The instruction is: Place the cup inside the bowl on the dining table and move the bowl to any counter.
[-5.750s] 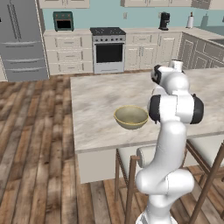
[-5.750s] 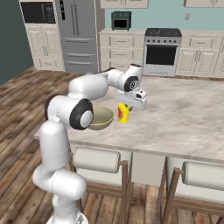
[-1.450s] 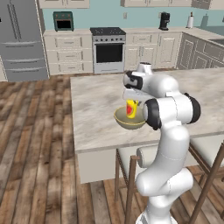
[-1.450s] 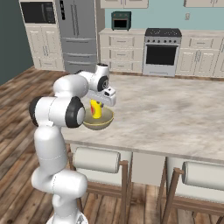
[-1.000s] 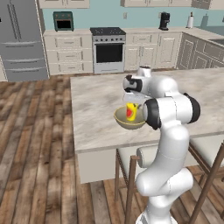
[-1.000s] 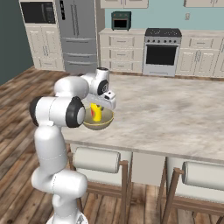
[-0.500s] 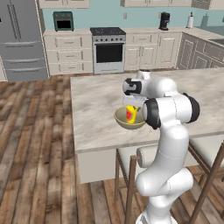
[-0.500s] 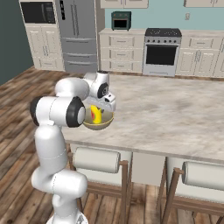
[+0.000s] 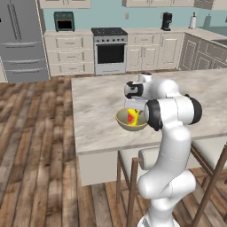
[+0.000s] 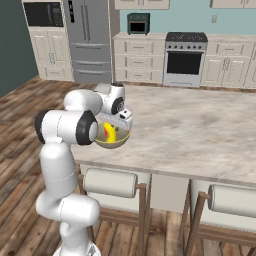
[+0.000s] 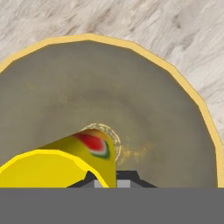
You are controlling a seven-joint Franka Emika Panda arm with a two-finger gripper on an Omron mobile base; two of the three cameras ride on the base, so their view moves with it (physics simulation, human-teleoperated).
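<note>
The olive-tan bowl (image 9: 123, 121) (image 10: 119, 142) (image 11: 144, 100) rests on the dining table (image 9: 97, 97) (image 10: 200, 125) close to its front edge. Inside the bowl hangs the yellow cup (image 9: 132, 117) (image 10: 110, 133) (image 11: 57, 164), its red patch facing the camera in the hand view. My gripper (image 9: 134, 111) (image 10: 117, 126) (image 11: 112, 179) points down into the bowl, shut on the cup's rim. The cup sits low within the bowl's walls; whether it touches the bottom I cannot tell.
Stools (image 10: 110, 182) (image 9: 133, 164) stand under the table's front edge. The counter (image 9: 133, 33) (image 10: 165, 37) with cream cabinets, a stove (image 9: 110, 48) and a fridge (image 10: 90, 35) runs along the far teal wall. Wooden floor lies between it and the table.
The gripper has sunk a little lower with the cup, which now sits deeper inside the bowl. The bowl itself has stayed in place.
</note>
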